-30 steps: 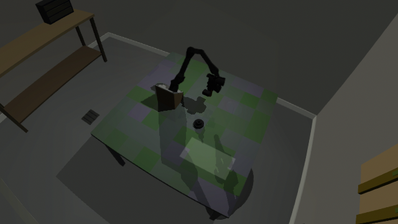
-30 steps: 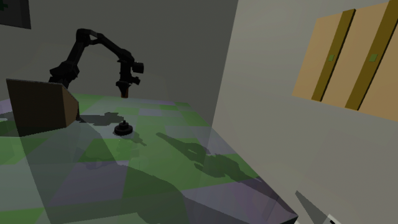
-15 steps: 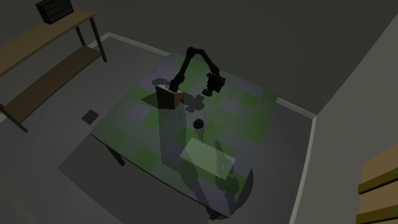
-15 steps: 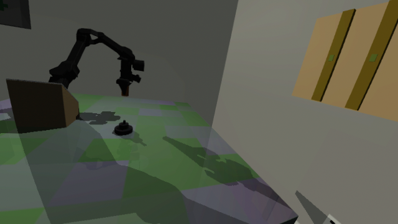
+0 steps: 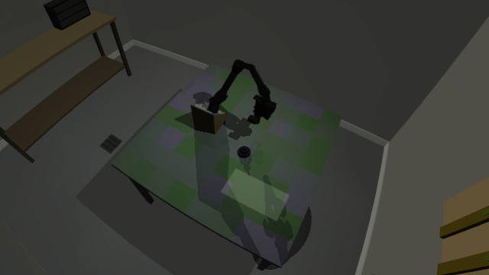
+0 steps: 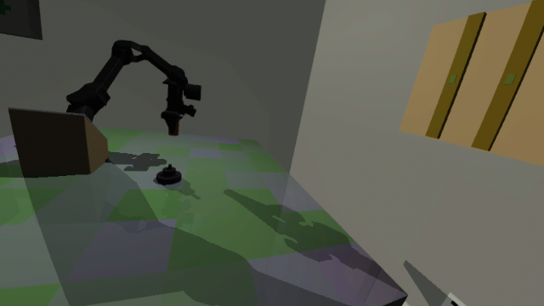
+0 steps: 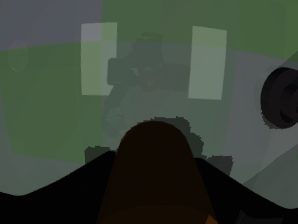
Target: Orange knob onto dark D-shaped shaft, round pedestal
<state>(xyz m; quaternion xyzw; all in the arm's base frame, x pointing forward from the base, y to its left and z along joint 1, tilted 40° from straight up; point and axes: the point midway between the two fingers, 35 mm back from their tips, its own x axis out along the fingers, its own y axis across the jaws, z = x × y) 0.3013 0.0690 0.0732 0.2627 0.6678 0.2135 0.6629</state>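
Observation:
The orange knob [image 6: 175, 130] [image 7: 155, 175] is held upright, clear of the table. My gripper [image 5: 254, 119] [image 6: 172, 127] [image 7: 154, 163] is shut on it, with a dark finger on each side in the wrist view. The dark round pedestal [image 5: 244, 154] [image 6: 168, 178] [image 7: 272, 97] stands on the table, with the thin shaft [image 6: 170, 167] upright at its centre. The knob hangs well above the shaft. In the wrist view the pedestal is at the right edge, partly cut off. The knob's hole and the shaft's flat side are hidden.
A brown angled box [image 5: 203, 120] [image 6: 51, 142] stands in front of the arm's base, left of the pedestal. The table [image 5: 181, 195] [image 6: 204, 238] has a green and purple patchwork top with shadows and bright reflections. A wooden workbench [image 5: 50, 42] is off to the left.

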